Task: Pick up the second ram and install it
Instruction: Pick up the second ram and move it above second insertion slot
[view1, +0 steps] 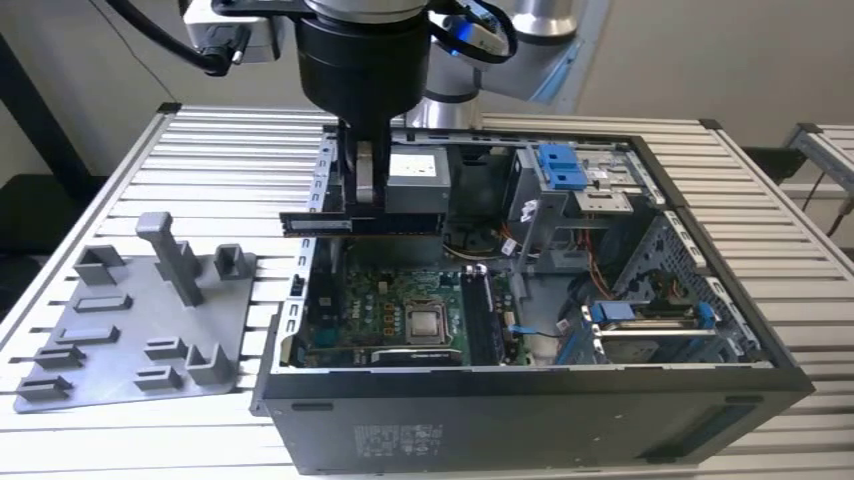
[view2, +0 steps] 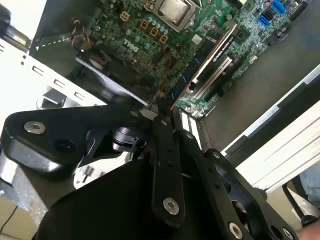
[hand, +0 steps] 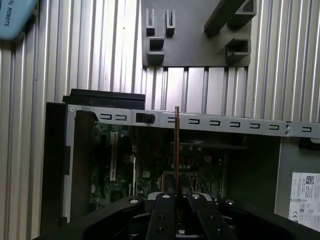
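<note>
Gripper (view1: 363, 214) | clamps thin flat second ram (view1: 318, 224) | over open metal case (view1: 534, 425)

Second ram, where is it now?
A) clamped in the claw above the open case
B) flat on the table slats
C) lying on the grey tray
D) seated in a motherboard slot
A: in the exterior view the second ram sits level between the fingers of the claw, above the open computer case and clear of the grey tray.
</note>
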